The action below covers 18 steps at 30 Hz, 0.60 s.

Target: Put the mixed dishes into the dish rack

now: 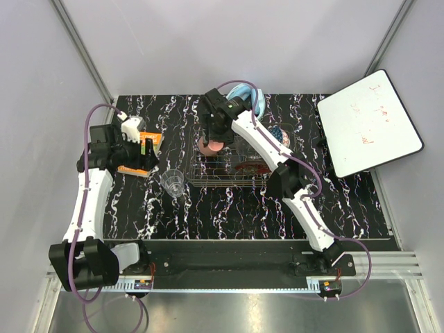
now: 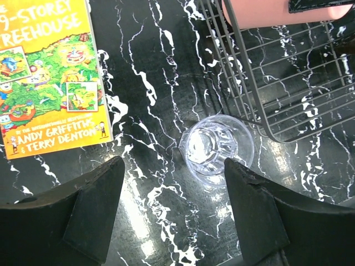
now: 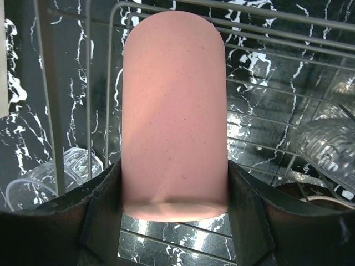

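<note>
1. Clear glass tumbler: upright on the black marbled desk, just off the near left corner of the dish rack.
2. Left jaws: spread wide and empty, hanging above the desk, with the tumbler ahead of the gap between them.
3. Orange-green booklet: flat on the desk, left of the tumbler.
4. Pink plastic cup: 1 piece, clamped between the right jaws over the rack's left end. Whether it touches the wires cannot be told.
5. White board: far right.

Orange-green booklet flat on marble table (whiteboard far right).
</note>
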Motion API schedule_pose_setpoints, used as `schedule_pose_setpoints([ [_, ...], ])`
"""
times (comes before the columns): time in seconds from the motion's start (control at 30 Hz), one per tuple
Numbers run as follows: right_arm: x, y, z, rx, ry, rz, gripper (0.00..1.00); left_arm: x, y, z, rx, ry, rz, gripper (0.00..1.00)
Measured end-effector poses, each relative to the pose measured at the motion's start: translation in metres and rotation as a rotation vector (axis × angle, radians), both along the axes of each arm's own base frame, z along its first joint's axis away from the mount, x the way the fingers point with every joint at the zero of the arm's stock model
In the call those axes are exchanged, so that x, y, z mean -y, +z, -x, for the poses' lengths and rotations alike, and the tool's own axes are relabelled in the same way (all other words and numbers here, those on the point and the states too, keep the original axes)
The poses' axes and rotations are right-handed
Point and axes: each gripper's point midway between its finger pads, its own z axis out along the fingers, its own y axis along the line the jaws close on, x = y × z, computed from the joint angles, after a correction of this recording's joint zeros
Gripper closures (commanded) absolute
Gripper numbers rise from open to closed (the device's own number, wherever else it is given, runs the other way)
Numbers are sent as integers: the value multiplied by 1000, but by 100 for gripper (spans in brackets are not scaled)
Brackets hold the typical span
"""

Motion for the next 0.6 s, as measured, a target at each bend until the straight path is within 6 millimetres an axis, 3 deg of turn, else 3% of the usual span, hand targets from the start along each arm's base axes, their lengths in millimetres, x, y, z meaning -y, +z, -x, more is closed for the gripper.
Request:
schedule_pose_setpoints([
  [0.1, -3, 0, -1, 3, 5, -12, 80, -1, 0, 0, 1, 0, -5, 24],
  [0.2, -6, 0, -1, -1, 12, -26, 100, -1, 0, -1, 4, 0, -8, 24],
  [0.43, -6, 2, 0, -1, 15, -32, 100, -3, -5, 0, -2, 3, -16, 24],
  [0.6, 7, 0, 8, -14, 13, 14, 100, -3, -5, 0, -1, 4, -15, 24],
])
